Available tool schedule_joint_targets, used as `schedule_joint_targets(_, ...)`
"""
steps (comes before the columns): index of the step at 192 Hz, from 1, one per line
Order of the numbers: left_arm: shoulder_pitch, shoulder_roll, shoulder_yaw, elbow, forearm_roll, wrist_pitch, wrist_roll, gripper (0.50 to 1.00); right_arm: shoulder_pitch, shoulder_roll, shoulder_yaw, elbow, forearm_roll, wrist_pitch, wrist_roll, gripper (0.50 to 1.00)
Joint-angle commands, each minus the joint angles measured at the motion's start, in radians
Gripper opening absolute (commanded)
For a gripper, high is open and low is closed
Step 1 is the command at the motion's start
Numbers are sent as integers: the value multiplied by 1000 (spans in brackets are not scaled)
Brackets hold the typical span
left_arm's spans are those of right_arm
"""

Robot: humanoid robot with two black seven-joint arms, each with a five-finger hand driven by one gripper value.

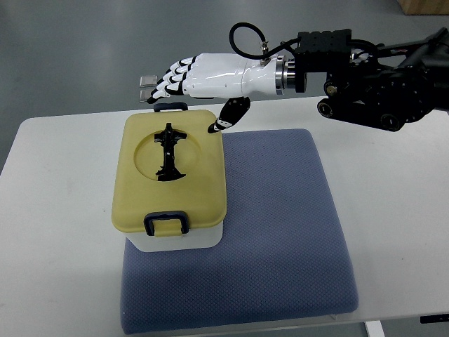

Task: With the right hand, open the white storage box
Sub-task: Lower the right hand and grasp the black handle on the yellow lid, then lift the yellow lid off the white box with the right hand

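White table (pixel 56 210) with a blue-grey mat (pixel 280 232); on the mat's left part stands the white storage box (pixel 175 241), its yellow lid (pixel 140 189) shut by dark clips front and back. Above its far edge hovers the right hand (pixel 189 78), fingers extended, holding nothing. Box looks rigid, light plastic (probably smooth); the front latch (pixel 166 223) seems the place to grip.

The rectangular plastic storage box (pixel 181 239) is showing a white body under a pale yellow lid (pixel 168 172) carrying black latches and a black folding handle; the padded fabric mat (pixel 280 232) is showing a dotted blue-grey weave; the right hand (pixel 184 78) is gleaming white with black joints; the flat tabletop (pixel 393 210) is appearing plain white.
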Motion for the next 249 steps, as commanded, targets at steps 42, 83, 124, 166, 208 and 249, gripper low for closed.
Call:
schedule_joint_targets(42,1,0,0,0,0,0,0,1000,-26,49,0,-5,3,-4,0,915)
schedule_joint_targets(83,1,0,0,0,0,0,0,1000,-49,77,-3,-14,0,-25,0,813)
schedule_joint_targets(124,1,0,0,0,0,2,0,1000,-60,89,-3,-22,0,-45,0,615)
schedule_joint_targets(166,1,0,0,0,0,2,0,1000,-55,84,-3,-22,8,-65,0,500)
schedule_joint_targets(208,1,0,0,0,0,2,0,1000,-12,81,16,-18,28,-93,0,500)
schedule_joint_targets(249,1,0,0,0,0,2,0,1000,29,31,17,-14,34,-93,0,500)
